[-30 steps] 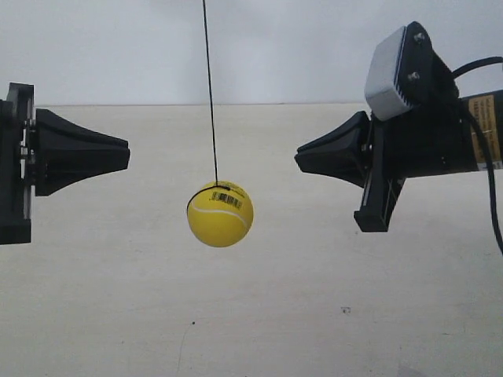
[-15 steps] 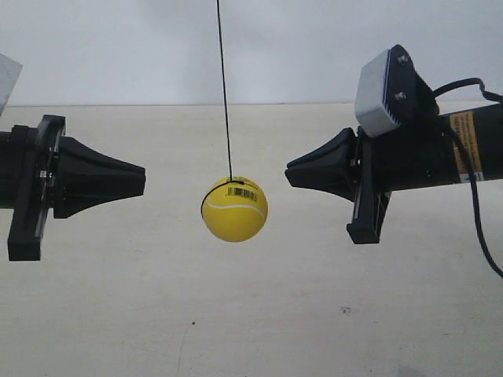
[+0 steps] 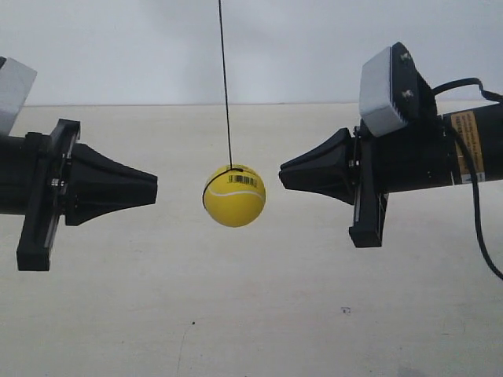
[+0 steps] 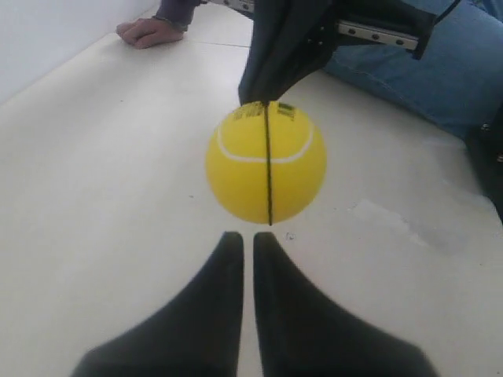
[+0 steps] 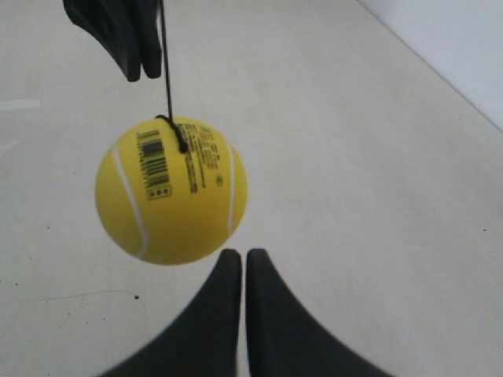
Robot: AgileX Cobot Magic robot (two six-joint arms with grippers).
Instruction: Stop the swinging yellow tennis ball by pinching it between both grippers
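Observation:
The yellow tennis ball [image 3: 234,195] hangs on a thin dark string [image 3: 225,86] above the pale floor, its barcode sticker on top. The black cone-tipped gripper [image 3: 156,188] of the arm at the exterior view's left points at it across a clear gap. From the other side, the gripper [image 3: 281,177] of the arm at the exterior view's right stands nearer, also apart. In the left wrist view the ball [image 4: 266,174] floats just beyond my shut left gripper [image 4: 242,236], untouched. In the right wrist view the ball [image 5: 171,190] sits just off my shut right gripper [image 5: 238,253].
A person in blue jeans [image 4: 440,55] sits on the floor behind the ball in the left wrist view, a hand [image 4: 149,31] resting by the wall. A white wall [image 3: 251,47] backs the scene. A black cable [image 3: 483,228] trails from the arm at the exterior view's right.
Both grippers have closed in on the ball from either side. The ball has swung a little to the exterior view's right and risen slightly.

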